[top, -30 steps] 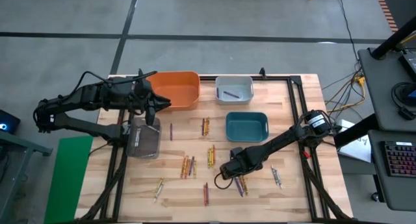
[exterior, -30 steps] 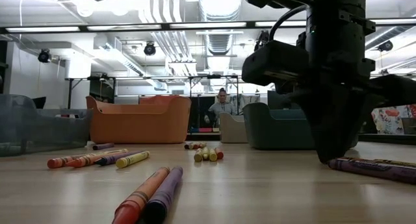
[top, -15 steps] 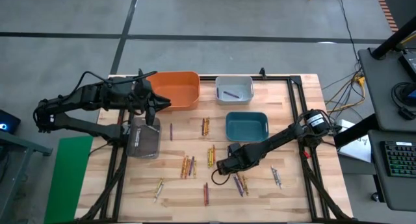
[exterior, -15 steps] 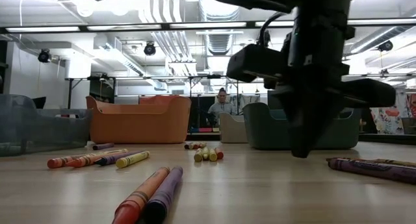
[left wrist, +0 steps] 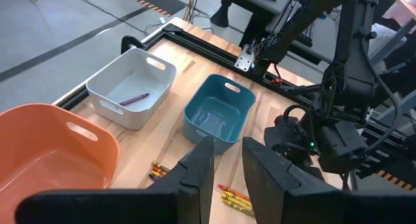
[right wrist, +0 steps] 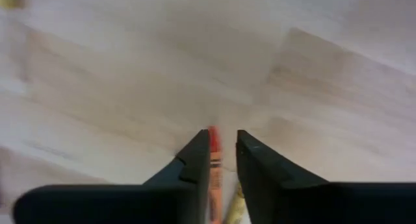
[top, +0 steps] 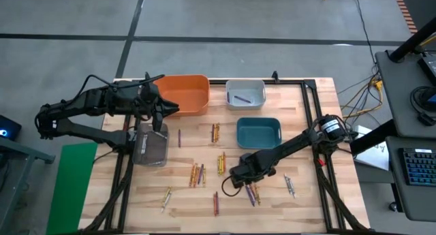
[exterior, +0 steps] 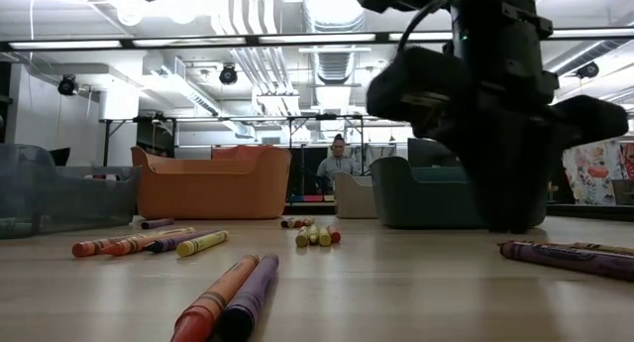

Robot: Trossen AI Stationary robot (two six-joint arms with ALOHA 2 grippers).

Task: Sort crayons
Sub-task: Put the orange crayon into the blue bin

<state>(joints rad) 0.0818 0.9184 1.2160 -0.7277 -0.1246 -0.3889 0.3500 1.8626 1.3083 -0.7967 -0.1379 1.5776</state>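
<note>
Big open workshop behind it all, ceiling lights and ducts, a person sitting way off in the back. The bench [top: 306, 201] was pale wood planks in a black frame. I'll use the teal bin [top: 259, 133] as my landmark.

My right tool [top: 238, 178] was down low over the wood, just in front of the teal bin and a bit to its left. Its fingers [right wrist: 195, 162] stood slightly apart with a red crayon [right wrist: 214, 169] sitting in the gap between them. Couldn't honestly tell if I was pinching it or just straddling it. A yellowish one lay right beside it.

My left tool [top: 158, 112] hung well off to the left of the teal bin, between the orange bin [top: 185, 93] and the clear bin [top: 150, 148], fingers [left wrist: 197, 175] a narrow gap apart and nothing in them.

The crayons [top: 221, 163] were mostly scattered loose on the planks in front of and left of the teal bin, in little clumps. One purple crayon [left wrist: 133, 99] lay in the white bin [top: 245, 93], just behind the teal one.
</note>
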